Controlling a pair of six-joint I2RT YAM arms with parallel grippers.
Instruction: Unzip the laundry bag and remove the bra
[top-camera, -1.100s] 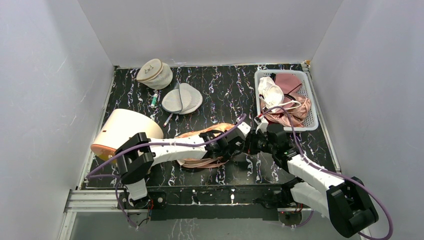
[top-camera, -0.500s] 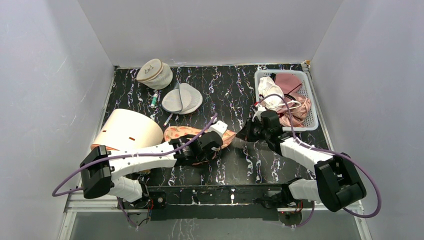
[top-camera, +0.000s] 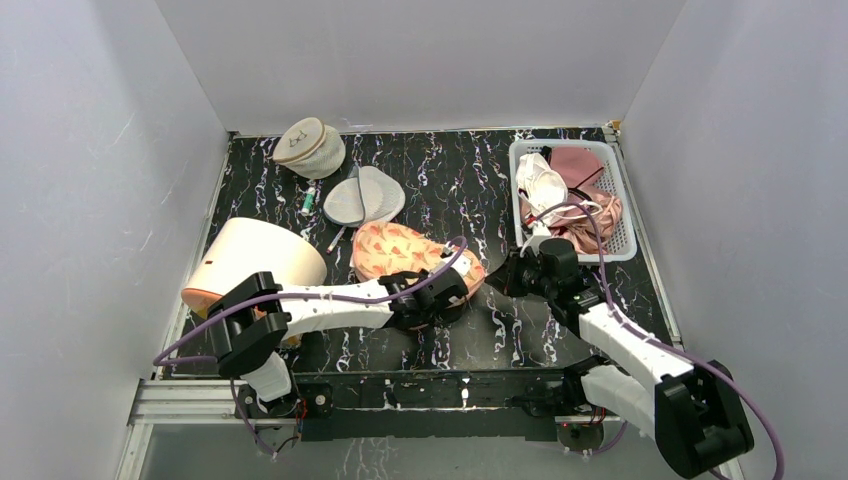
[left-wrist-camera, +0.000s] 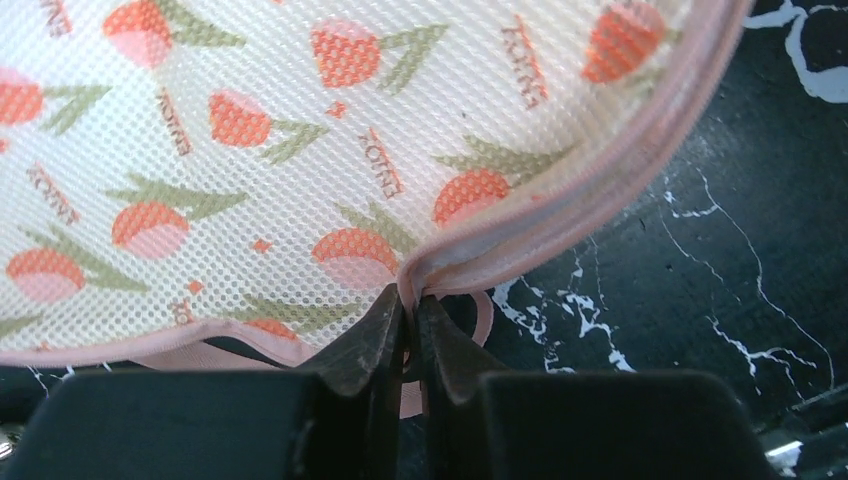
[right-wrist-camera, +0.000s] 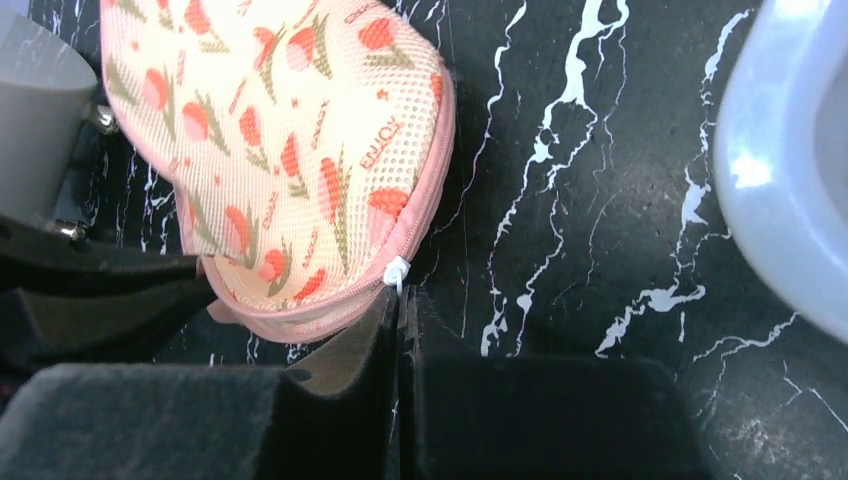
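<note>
**Item 1: laundry bag** (top-camera: 415, 255). It is lying near the middle of the black marbled table (top-camera: 450, 170), printed side up. The word "ENJOY" is showing repeatedly among the red flowers and is reading clearly in the right wrist view. The pink zipper edge (right-wrist-camera: 425, 215) is running closed round the rim, so the contents are not showing.

**Item 2: left gripper** (left-wrist-camera: 412, 300). Its fingers are pressing together on a fold of the pink zipper edge at the bag's near side.

**Item 3: right gripper** (right-wrist-camera: 400, 290). It is pinching shut at the bag's right end, with the white zipper pull (right-wrist-camera: 397, 270) sitting at its very tips.

**Item 4: white basket** (top-camera: 625, 215). It is sitting in the far right corner, beside the table's right edge. An off-white garment (top-camera: 540, 185) is lying over pink garments (top-camera: 590, 215) inside it.

**Item 5: two pouches, far left.** The round beige-topped pouch (top-camera: 310, 148) is carrying a small mark that is too small to read. A flat white mesh pouch (top-camera: 362, 198) is lying nearer the bag.

**Item 6: cream dome** (top-camera: 255, 260). It is standing at the left edge.

**Open room.** Bare table is showing behind the bag up to the back wall. A narrower bare strip is lying between the bag and the basket. White walls are enclosing three sides.
</note>
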